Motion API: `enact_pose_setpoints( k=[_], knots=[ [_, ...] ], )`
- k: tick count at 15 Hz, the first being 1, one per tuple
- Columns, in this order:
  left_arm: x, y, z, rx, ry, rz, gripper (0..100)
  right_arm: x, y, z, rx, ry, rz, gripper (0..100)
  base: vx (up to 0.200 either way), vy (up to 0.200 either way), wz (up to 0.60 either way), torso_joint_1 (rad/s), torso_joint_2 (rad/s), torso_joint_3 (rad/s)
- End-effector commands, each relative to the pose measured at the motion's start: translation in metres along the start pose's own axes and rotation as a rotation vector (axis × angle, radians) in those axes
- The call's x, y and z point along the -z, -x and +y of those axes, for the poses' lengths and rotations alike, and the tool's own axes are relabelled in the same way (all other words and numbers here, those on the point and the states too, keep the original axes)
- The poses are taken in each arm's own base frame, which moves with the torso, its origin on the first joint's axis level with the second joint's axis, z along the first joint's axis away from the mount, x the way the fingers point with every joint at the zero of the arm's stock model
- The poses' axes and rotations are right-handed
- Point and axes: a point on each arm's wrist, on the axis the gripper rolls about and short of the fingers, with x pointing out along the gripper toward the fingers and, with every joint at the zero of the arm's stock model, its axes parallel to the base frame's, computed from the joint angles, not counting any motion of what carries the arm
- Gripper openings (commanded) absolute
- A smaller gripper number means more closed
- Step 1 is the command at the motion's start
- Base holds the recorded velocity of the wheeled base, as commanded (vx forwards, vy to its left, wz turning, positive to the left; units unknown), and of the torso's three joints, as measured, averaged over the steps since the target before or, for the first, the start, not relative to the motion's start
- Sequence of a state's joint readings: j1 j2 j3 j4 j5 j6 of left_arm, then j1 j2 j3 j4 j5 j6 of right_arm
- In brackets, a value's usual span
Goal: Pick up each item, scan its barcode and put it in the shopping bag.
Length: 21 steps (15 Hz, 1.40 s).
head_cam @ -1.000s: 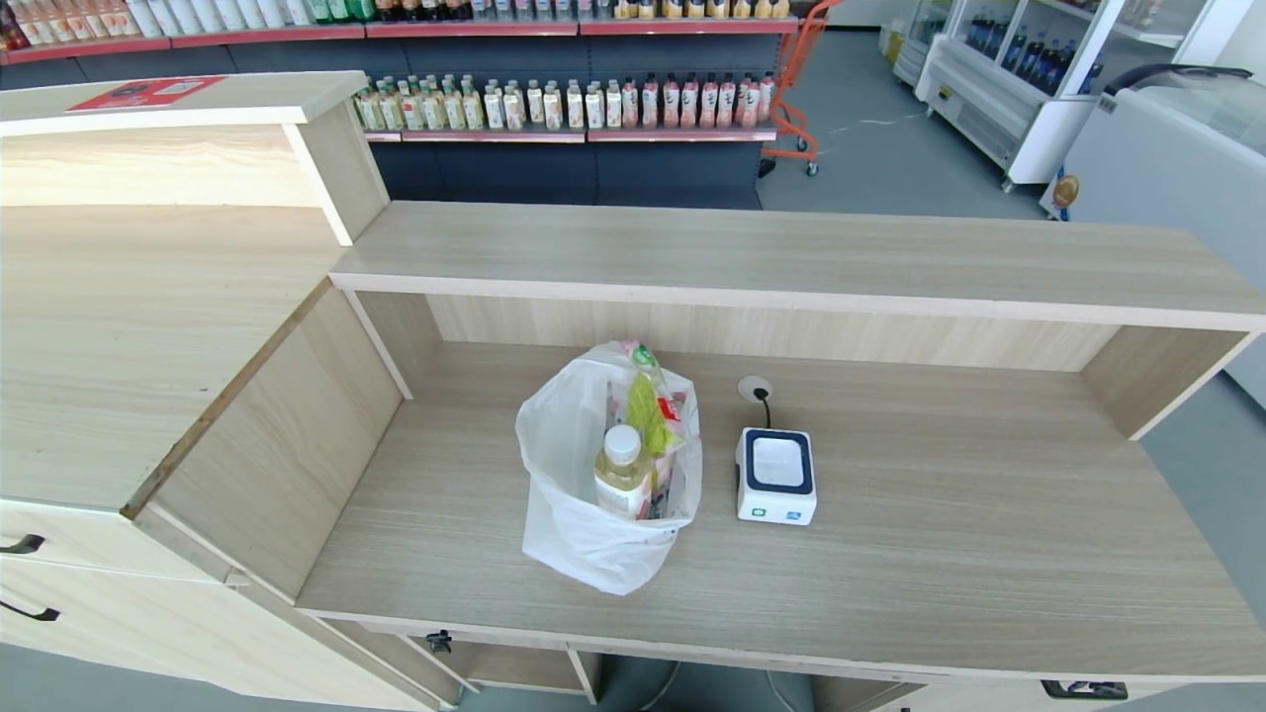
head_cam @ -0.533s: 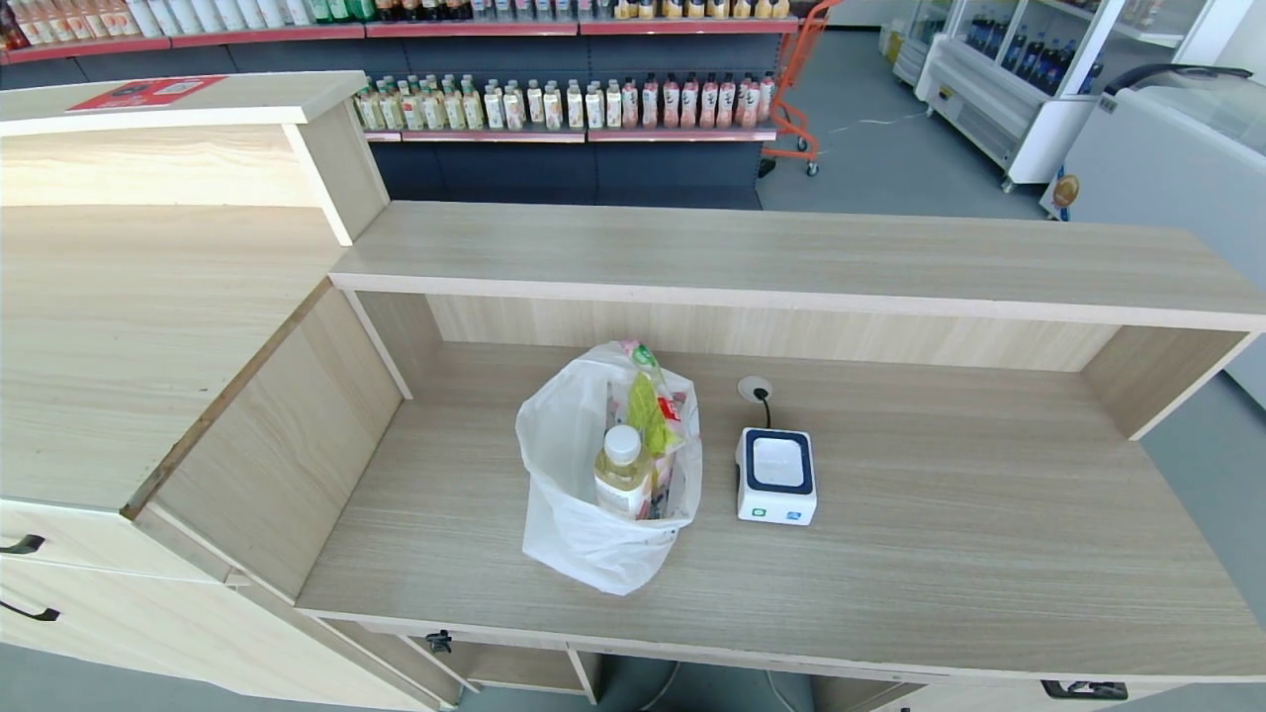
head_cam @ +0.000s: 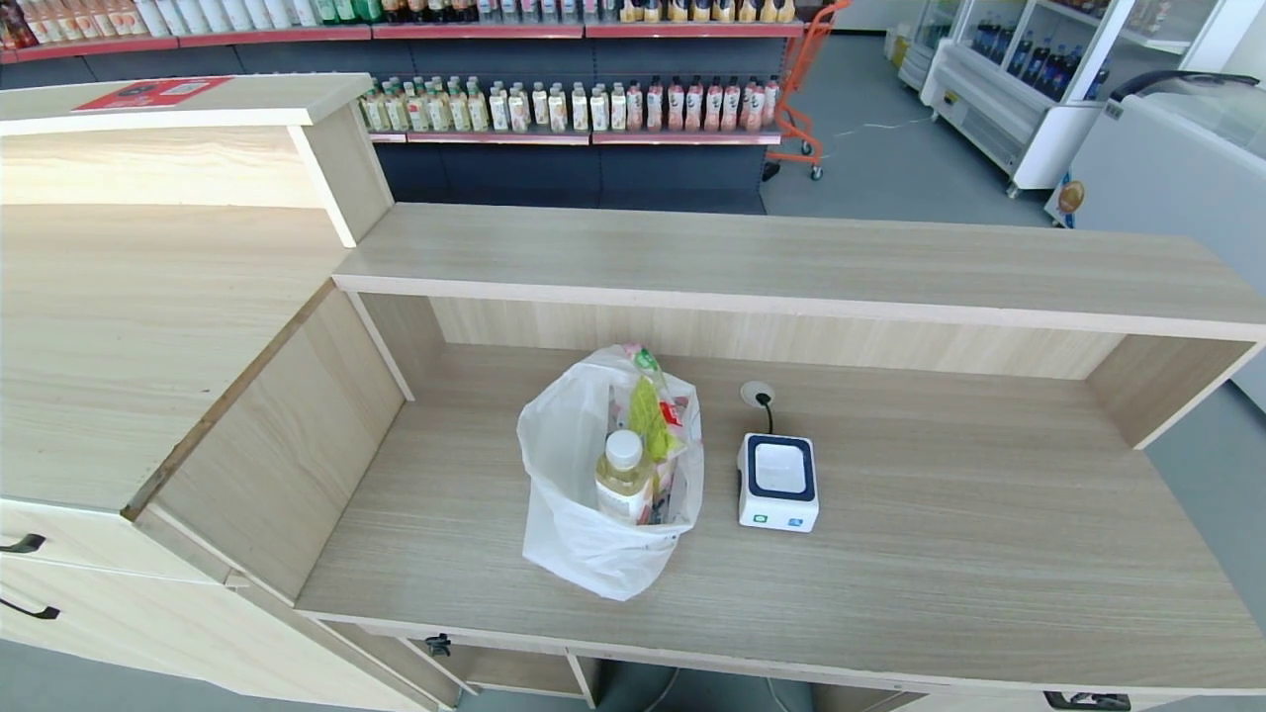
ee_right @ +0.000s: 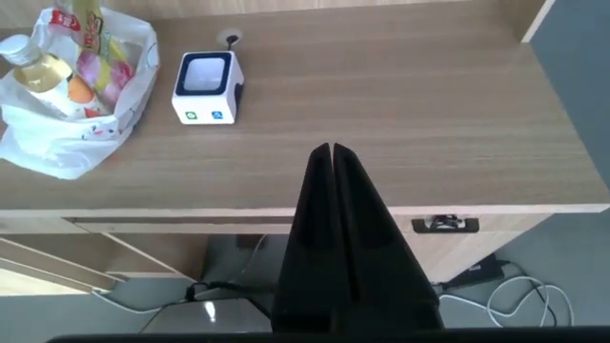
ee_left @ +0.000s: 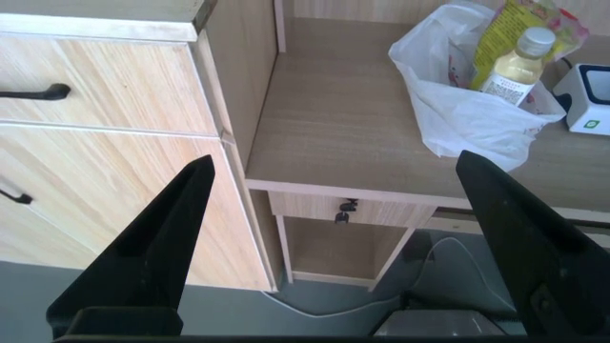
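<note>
The white shopping bag stands open on the counter, holding a pale-capped bottle whose white label is too small to read, and colourful packets. The scanner sits just beside the bag. Left tool spread wide, empty; right tool pressed together

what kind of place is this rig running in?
Looks like a small shop's checkout: a barcode scanner and a filled shopping bag sit on a wooden counter, with shelves of bottled drinks and glass-fronted drink coolers behind it.
</note>
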State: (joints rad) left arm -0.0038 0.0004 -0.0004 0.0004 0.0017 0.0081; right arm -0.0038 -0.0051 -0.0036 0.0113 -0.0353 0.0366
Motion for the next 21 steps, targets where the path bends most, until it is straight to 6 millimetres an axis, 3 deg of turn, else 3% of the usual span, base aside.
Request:
enact_pose_setpoints(
  k=[1, 6, 9, 12, 21],
  knots=[
    [-0.0003, 0.0001, 0.0000, -0.001, -0.001, -0.002, 100, 0.0001, -0.0004, 0.0000, -0.001, 0.000, 0.007, 0, 0.000, -0.200, 0.00, 0.012, -0.01, 0.007],
    [0.0001, 0.0000, 0.0000, -0.001, 0.000, 0.000, 100, 0.0001, -0.0004, 0.0000, -0.001, 0.000, 0.007, 0, 0.000, -0.200, 0.00, 0.005, 0.00, 0.002],
    [0.0001, 0.0000, 0.0000, -0.001, 0.005, 0.000, 100, 0.0001, -0.0004, 0.0000, -0.001, 0.000, 0.007, 0, 0.000, 0.000, 0.00, 0.000, 0.00, 0.000],
    [0.0000, -0.0003, 0.0000, -0.001, 0.002, 0.004, 100, 0.0001, -0.0004, 0.0000, -0.001, 0.000, 0.007, 0, 0.200, 0.000, 0.00, 0.001, -0.01, 0.004],
    [0.0001, 0.0000, 0.0000, -0.001, 0.003, 0.000, 100, 0.0001, -0.0004, 0.0000, -0.001, 0.000, 0.007, 0, 0.000, 0.000, 0.00, 0.000, 0.00, 0.000]
  ],
)
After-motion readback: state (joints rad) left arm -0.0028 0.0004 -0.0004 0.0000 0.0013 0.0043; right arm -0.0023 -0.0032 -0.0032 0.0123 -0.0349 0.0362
